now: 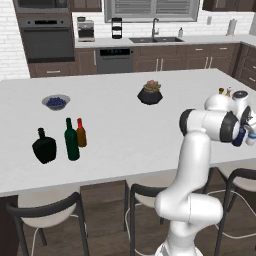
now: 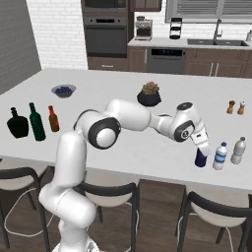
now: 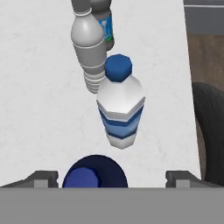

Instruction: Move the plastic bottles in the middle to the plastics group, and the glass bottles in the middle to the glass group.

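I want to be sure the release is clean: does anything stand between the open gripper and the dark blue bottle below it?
Nothing visible does. In the hand view the dark blue bottle stands directly between the spread fingertips of the gripper. The blue-capped plastic bottle and a grey-capped one stand beyond it on the counter, apart from it.

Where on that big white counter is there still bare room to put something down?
The widest bare patch lies between the green bottle and the dark blue bottle, in front of the potted plant. It is crowded at the right end, where the plastic bottles stand close together beside the gripper.
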{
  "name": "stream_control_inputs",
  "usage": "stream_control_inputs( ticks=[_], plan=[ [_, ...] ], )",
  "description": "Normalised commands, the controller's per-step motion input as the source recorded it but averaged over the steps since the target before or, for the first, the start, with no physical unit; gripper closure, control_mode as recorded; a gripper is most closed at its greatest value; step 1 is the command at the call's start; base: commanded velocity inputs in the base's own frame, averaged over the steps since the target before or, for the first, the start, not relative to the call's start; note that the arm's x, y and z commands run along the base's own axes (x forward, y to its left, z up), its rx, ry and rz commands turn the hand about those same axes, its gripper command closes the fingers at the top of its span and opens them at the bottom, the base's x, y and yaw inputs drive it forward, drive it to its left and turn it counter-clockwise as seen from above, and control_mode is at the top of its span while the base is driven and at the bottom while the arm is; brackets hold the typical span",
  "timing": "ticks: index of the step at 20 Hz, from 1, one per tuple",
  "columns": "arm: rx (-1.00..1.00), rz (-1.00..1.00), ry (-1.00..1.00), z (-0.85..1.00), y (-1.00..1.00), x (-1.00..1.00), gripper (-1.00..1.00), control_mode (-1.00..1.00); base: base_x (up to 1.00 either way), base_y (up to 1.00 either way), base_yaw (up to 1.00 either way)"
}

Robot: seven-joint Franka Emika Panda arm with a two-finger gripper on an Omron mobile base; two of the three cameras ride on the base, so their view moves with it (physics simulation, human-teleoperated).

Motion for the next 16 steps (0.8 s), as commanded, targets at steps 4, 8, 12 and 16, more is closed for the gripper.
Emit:
stream_control_inputs(
  ticks=[4, 8, 12, 16],
  plan=[
    [0.0, 0.0, 0.0, 0.17, 0.61, -0.75, -1.0, -1.0, 0.0, 0.0, 0.0],
    [-0.01, 0.0, -0.01, 0.26, 0.92, -0.78, -1.0, -1.0, 0.0, 0.0, 0.0],
    [-0.01, 0.0, -0.07, 0.27, 1.0, -0.35, -1.0, -1.0, 0.0, 0.0, 0.0],
    [0.0, 0.0, -0.08, 0.36, 0.98, -0.32, -1.0, -1.0, 0.0, 0.0, 0.0]
  ],
)
